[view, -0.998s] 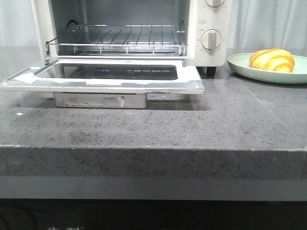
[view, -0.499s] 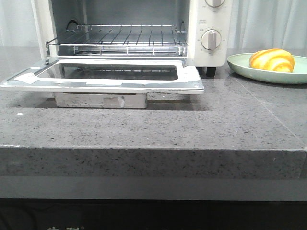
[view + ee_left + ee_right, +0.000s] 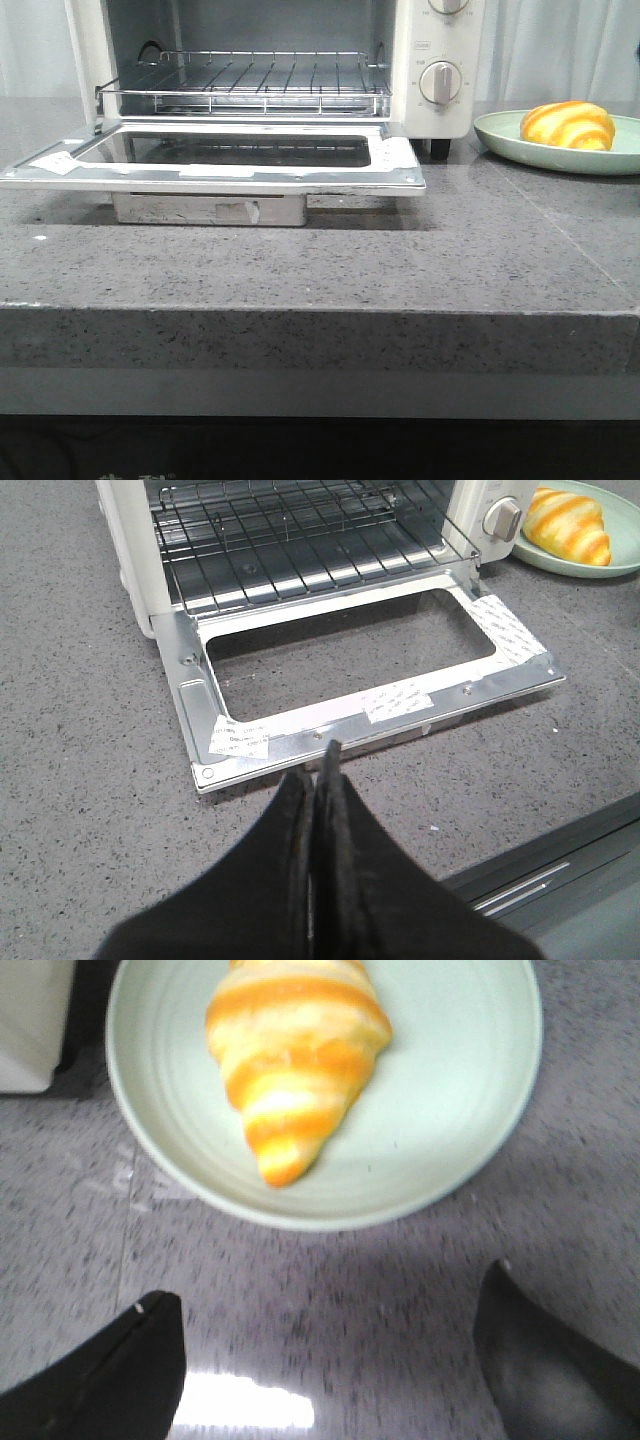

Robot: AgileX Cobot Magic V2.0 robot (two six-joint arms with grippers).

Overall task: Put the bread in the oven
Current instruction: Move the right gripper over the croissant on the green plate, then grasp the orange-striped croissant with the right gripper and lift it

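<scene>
The bread, a golden-orange roll with pale stripes, lies on a pale green plate at the right of the counter. It also shows in the right wrist view and the left wrist view. The white oven stands at the back with its glass door folded down flat and its wire rack bare. My right gripper is open and empty, above the counter just short of the plate. My left gripper is shut and empty, in front of the open door. Neither gripper shows in the front view.
The grey speckled counter ends in a front edge near me. The open door overhangs the counter in front of the oven. A control dial faces forward on the oven's right panel. A pale curtain hangs behind.
</scene>
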